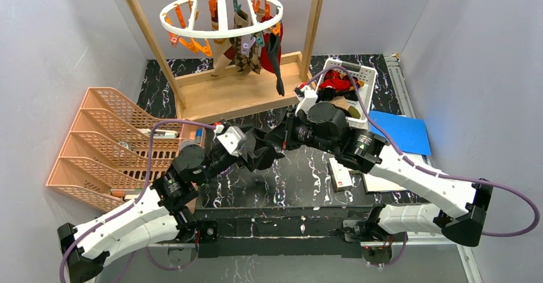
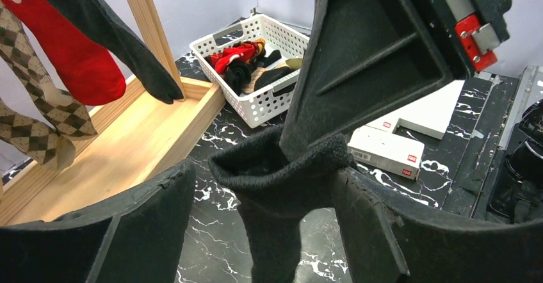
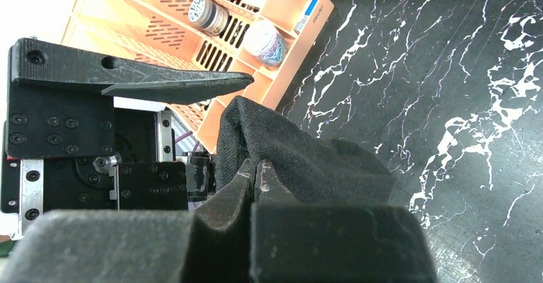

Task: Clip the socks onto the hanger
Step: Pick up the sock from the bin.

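— Where's the black sock?
— In the air above the surface, its cuff pinched tight in the right pincer.
— And the left pincer?
— Spread wide, one finger on either side of the sock. The hanger hangs well apart, behind.

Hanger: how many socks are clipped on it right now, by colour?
On the hanger:
Brown argyle socks: 2
Brown and tan sock: 1
Red sock: 1
Black sock: 1
Total: 5
Not counted: loose black sock, pinched in the right fingers, not clipped.
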Available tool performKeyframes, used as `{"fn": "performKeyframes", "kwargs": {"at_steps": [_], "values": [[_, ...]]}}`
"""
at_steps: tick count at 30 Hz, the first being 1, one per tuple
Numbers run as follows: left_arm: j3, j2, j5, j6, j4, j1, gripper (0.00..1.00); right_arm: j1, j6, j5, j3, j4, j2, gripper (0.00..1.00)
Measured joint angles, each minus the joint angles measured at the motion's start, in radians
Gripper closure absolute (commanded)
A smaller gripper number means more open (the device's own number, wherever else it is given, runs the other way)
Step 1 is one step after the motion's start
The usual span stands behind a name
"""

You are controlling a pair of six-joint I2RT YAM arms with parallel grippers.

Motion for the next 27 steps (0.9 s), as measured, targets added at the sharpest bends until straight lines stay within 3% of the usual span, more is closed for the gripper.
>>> {"fn": "performKeyframes", "kwargs": {"at_steps": [11,18,27], "values": [[0.007,-0.02,0.011,0.015,-0.042,0.0,0.25,0.0,-0.056,-0.039,0.005,0.0,0.013,0.99],[0.006,-0.069,0.006,0.002,-0.066,0.0,0.16,0.0,-0.105,-0.037,-0.005,0.015,-0.033,0.99],[0.003,-0.099,0.067,-0.04,-0.065,0.0,0.17,0.0,-0.187,-0.045,-0.011,0.064,-0.099,0.99]]}}
